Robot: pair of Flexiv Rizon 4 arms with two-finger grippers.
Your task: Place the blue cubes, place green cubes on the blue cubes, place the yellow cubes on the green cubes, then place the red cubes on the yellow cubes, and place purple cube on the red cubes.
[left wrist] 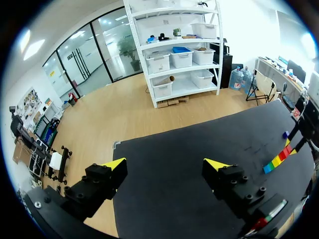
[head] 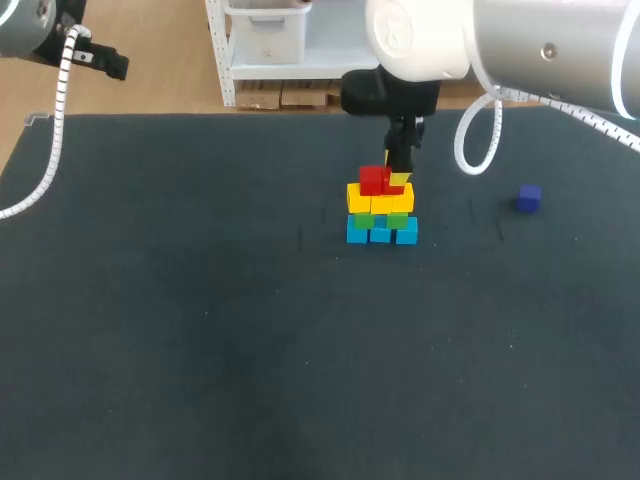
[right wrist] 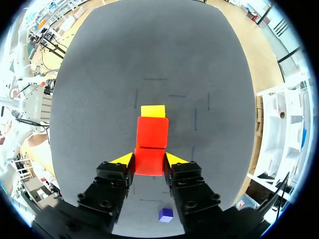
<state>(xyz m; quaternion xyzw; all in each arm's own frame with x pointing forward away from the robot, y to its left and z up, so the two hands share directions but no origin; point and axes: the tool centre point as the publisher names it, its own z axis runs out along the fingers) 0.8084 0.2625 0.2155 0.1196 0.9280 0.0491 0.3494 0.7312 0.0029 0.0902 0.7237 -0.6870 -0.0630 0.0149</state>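
Note:
A small stack stands at the middle of the table: blue cubes (head: 381, 232) at the bottom, green cubes (head: 364, 218) on them, yellow cubes (head: 380, 200) above. One red cube (head: 372, 179) rests on the yellow row. My right gripper (right wrist: 149, 160) is shut on a second red cube (right wrist: 149, 162), held right beside the first red cube (right wrist: 152, 132) on top of the stack. A yellow cube (right wrist: 153, 111) shows just ahead. The purple cube (head: 528, 198) lies alone to the stack's right. My left gripper (left wrist: 167, 169) hangs open and empty, high off the table's far left corner.
The dark mat (head: 200, 330) covers the whole table. Faint line marks (head: 300, 236) lie near the stack. My right arm (head: 480, 40) comes in over the back right. The purple cube (right wrist: 166, 215) shows to the right of my right gripper.

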